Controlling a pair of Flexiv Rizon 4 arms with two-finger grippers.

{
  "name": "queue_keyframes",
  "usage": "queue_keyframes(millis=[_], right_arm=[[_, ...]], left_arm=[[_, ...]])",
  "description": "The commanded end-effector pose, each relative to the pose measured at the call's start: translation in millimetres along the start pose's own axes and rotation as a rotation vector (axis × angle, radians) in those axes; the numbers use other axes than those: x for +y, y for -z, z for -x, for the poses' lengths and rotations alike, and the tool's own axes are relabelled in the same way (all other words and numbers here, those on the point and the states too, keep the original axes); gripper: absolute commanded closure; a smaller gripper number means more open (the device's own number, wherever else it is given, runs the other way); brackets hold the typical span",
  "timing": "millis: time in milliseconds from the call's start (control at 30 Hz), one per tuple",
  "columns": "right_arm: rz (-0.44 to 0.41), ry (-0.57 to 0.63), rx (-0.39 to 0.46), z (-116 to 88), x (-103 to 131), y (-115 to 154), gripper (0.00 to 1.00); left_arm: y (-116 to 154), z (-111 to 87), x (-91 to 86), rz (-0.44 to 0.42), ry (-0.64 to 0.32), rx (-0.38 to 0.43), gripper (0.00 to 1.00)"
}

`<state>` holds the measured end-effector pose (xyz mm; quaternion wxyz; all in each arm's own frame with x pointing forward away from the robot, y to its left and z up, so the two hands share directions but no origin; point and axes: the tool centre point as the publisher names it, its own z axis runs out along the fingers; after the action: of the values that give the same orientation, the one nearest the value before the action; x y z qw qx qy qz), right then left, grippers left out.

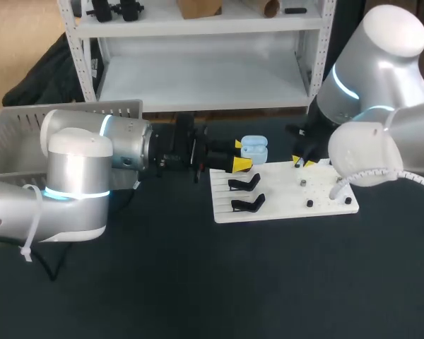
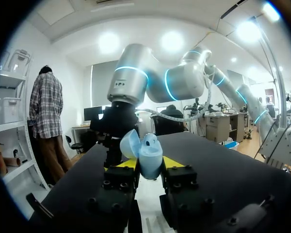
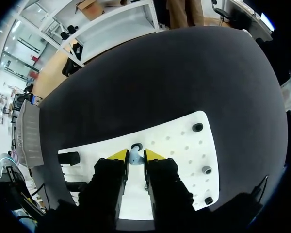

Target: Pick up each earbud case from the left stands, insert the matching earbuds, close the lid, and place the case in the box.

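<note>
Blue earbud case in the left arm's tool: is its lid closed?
No. In the left wrist view the earbud case sits clamped in the left tool with its lid tipped back, standing open.

The left arm [image 1: 120, 145] reaches in level from the left, and the left gripper [image 1: 240, 155] clamps a case [image 1: 254, 148]. The right arm [image 1: 371, 78] bends down at far right, and the right gripper [image 3: 136, 156] pinches an earbud [image 3: 135, 150].

Two black stands [image 1: 244, 183] seemingly block the board's [image 1: 283, 203] left.
</note>
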<state>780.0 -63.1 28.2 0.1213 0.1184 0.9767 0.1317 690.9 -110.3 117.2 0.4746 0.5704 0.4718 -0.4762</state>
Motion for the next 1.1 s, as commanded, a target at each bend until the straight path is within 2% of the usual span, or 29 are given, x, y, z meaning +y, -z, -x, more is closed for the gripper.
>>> queue_keyframes(millis=[33,500,700,933,1100], right_arm=[[-0.005,-0.003,0.002,1.2,-0.2,0.6,1.0],[-0.012,-0.033,-0.027,-4.0,-6.6,34.8,1.0],[-0.01,-0.05,-0.039,-6.0,-7.8,69.6,1.0],[-0.001,-0.06,-0.012,-11.1,0.6,124.2,1.0],[-0.061,-0.079,-0.016,-16.6,11.4,158.7,1.0]], left_arm=[[0.2,-0.9,0.7,-0.001,-0.001,-0.002,1.0],[0.2,-0.9,0.7,-0.001,-0.001,-0.002,1.0],[0.2,-0.9,0.7,-0.001,-0.001,-0.002,1.0],[0.2,-0.9,0.7,-0.001,-0.001,-0.002,1.0],[0.2,-0.9,0.7,-0.001,-0.001,-0.002,1.0]])
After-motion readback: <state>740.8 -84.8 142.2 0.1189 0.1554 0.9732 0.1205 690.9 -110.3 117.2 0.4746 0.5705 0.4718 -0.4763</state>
